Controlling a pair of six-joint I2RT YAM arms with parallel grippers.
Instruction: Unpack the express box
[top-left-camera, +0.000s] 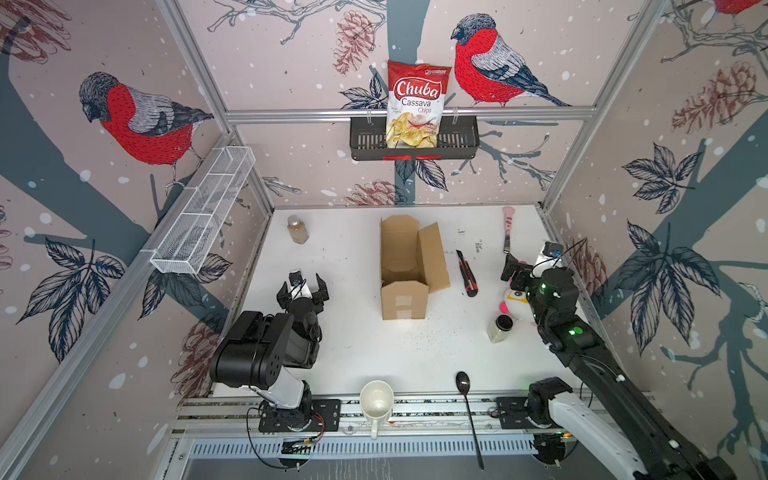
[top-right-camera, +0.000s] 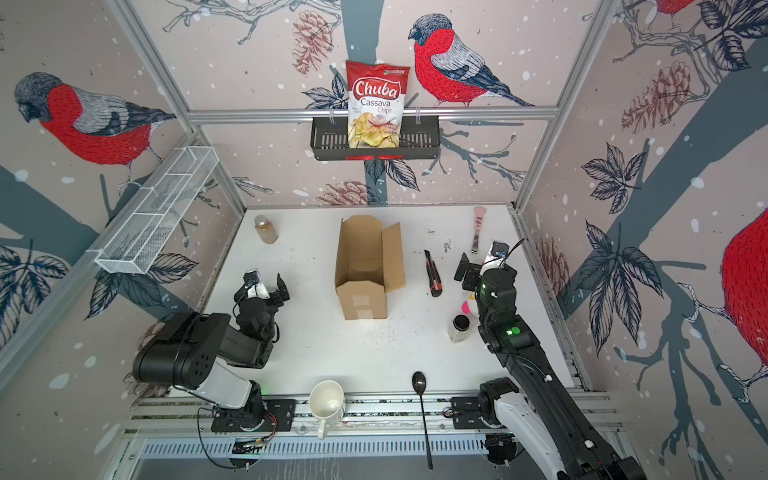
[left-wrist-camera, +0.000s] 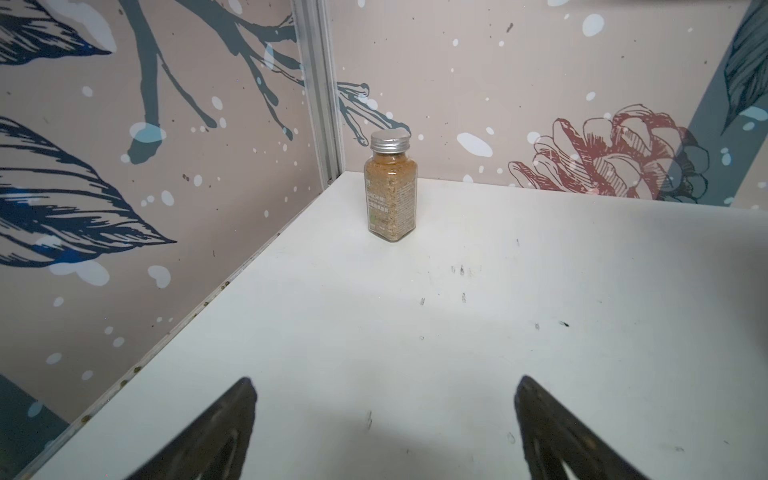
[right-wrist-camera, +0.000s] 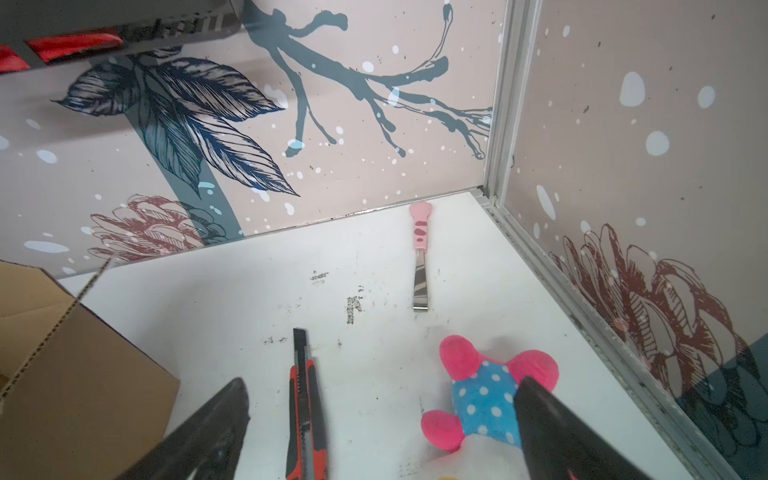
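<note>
The express box (top-left-camera: 404, 305) is a brown carton in the middle of the white table, its top flaps folded open and its inside showing only bare cardboard in both top views (top-right-camera: 362, 301). One of its corners shows in the right wrist view (right-wrist-camera: 70, 365). My left gripper (top-left-camera: 302, 287) hovers to the left of the box, open and empty (left-wrist-camera: 382, 384). To the right of the box, my right gripper (top-left-camera: 524, 266) stands open (right-wrist-camera: 382, 386) above a red utility knife (right-wrist-camera: 305, 407) and a pink and blue plush toy (right-wrist-camera: 482, 395), holding neither.
A brown spice bottle (left-wrist-camera: 390, 195) stands in the far left corner. A pink-handled scraper (right-wrist-camera: 420, 257) lies at the far right, and a black-lidded jar (top-left-camera: 500, 328) stands near the plush toy. A mug (top-left-camera: 376, 401) and black spoon (top-left-camera: 469, 415) lie at the front edge. A chips bag (top-left-camera: 415, 99) sits in the wall basket (top-left-camera: 461, 139).
</note>
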